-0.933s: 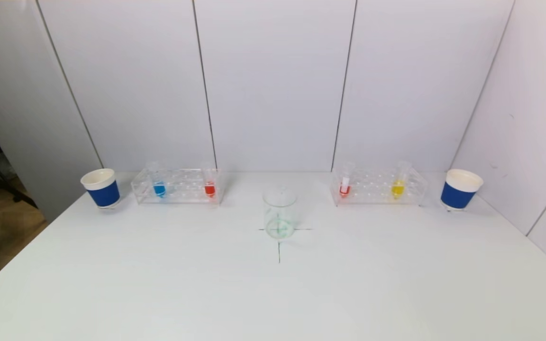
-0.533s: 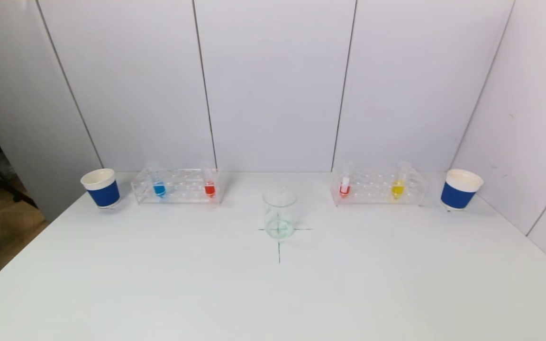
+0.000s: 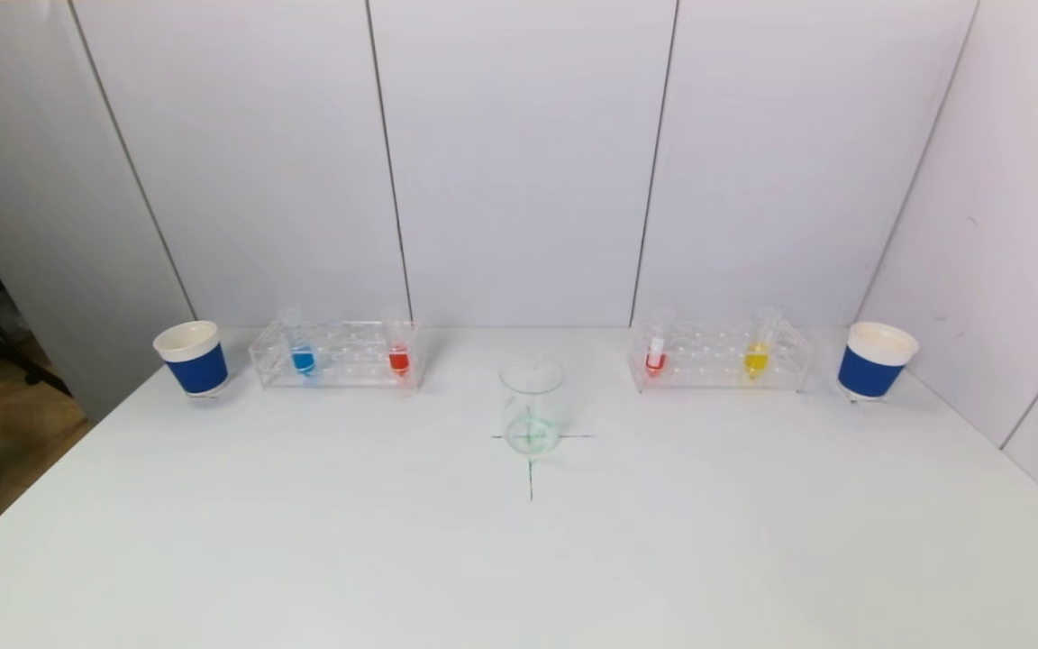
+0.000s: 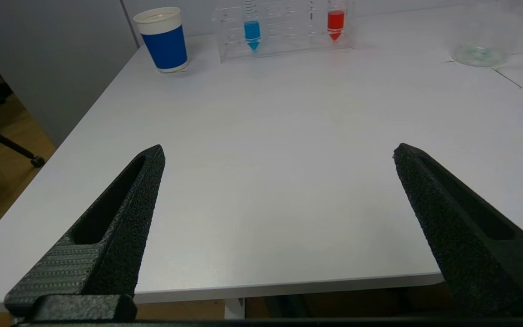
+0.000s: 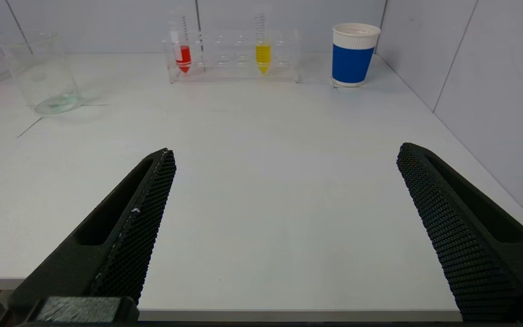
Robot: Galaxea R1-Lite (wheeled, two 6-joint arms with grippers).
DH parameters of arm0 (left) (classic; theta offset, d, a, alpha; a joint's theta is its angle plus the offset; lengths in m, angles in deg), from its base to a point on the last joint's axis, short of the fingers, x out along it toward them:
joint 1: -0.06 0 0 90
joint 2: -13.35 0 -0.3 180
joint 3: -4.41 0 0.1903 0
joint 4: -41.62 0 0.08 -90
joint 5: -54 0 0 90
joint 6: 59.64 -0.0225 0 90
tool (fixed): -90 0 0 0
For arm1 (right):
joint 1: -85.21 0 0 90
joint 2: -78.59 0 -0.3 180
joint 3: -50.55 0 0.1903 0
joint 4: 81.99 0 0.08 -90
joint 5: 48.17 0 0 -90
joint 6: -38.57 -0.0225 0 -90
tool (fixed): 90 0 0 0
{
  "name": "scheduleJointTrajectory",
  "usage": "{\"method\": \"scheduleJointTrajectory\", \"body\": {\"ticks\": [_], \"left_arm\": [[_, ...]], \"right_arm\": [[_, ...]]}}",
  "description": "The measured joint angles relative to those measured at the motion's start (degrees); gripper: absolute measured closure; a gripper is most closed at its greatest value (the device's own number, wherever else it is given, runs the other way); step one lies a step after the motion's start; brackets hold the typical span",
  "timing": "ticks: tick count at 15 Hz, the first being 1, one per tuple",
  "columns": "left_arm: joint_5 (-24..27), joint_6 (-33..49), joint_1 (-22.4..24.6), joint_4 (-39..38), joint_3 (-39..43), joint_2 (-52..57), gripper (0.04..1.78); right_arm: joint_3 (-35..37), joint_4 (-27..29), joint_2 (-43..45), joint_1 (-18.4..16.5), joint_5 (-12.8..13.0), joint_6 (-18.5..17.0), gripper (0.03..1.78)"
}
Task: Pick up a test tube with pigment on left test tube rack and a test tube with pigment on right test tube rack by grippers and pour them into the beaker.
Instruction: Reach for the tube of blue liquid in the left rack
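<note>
Looking out past my left gripper, I have both black fingers spread wide with nothing between them, hanging at the near edge of the white table. Well ahead of those jaws, at the far edge, the left test tube rack lies with its long side across my line of sight. A blue tube stands upright in it toward the outer end and a red tube at the inner end, tapered tips pointing down and mouths up. A blue paper cup sits just outside the rack.

My right gripper is the same: fingers wide apart, holding nothing, poised at the near table edge. Far ahead of its jaws the right test tube rack also runs crosswise, carrying a red-tipped tube at its inner end and a yellow tube farther out, both vertical with points down. A second blue cup stands beside that rack's outer end.

The glass beaker stands upright on a drawn cross, between the racks and nearer to me, off to the inner side of each pair of jaws. It holds only a faint greenish film at the bottom.
</note>
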Motion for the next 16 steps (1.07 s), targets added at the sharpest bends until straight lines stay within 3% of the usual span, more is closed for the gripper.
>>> {"method": "scheduleJointTrajectory", "body": {"ticks": [6, 16], "left_arm": [[0.6, -0.4, 0.0, 0.3, -3.0, 0.0, 0.06], [1.9, -1.2, 0.0, 4.7, -19.2, -4.6, 0.06]], "right_arm": [[0.0, 0.0, 0.0, 0.0, 0.0, 0.0, 0.04], [0.0, 0.0, 0.0, 0.0, 0.0, 0.0, 0.04]]}}
